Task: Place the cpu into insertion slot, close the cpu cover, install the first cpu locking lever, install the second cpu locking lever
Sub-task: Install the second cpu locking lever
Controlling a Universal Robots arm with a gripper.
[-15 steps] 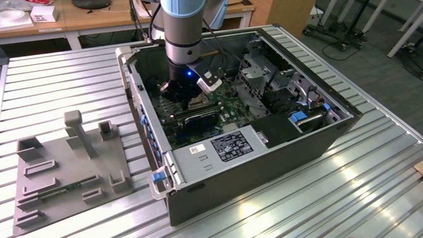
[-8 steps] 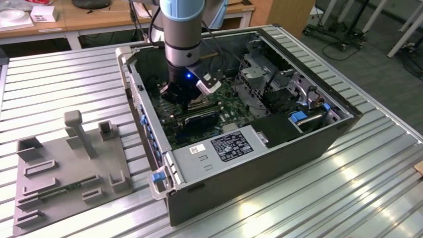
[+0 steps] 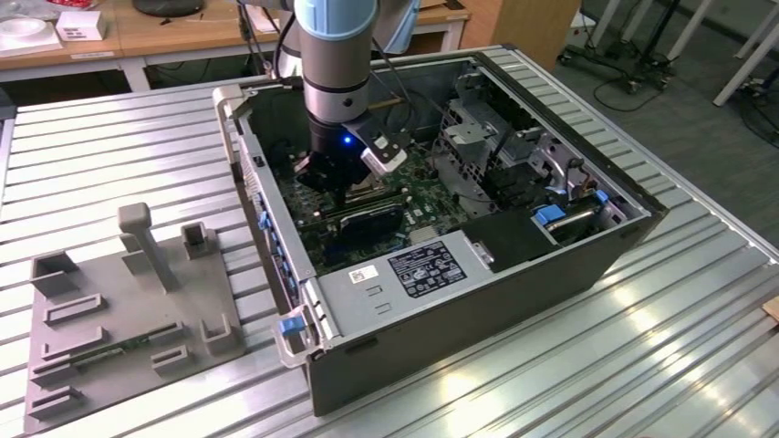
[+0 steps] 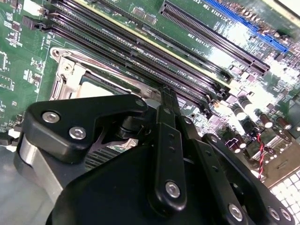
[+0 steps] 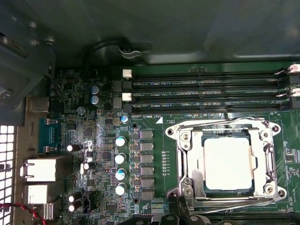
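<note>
Your gripper (image 3: 331, 178) sits low inside the open computer case (image 3: 512, 265), right over the motherboard (image 3: 420, 196), near the centre of the exterior view; its fingers are closed, with nothing between them. Just beyond its black linkage in the second wrist view lies the insertion slot (image 4: 70, 77). The cpu (image 5: 228, 163) rests seated in it, framed by the cpu cover (image 5: 187, 154), in the lower right of the first wrist view.

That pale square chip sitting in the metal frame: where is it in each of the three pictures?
Exterior view: the cpu sits under the gripper, hidden by it, inside the computer case.
First wrist view: the cpu lies in its silvery frame.
Second wrist view: a corner of the cpu peeks above the gripper.
Shared landmark: the long dark memory slots beside it.
</note>
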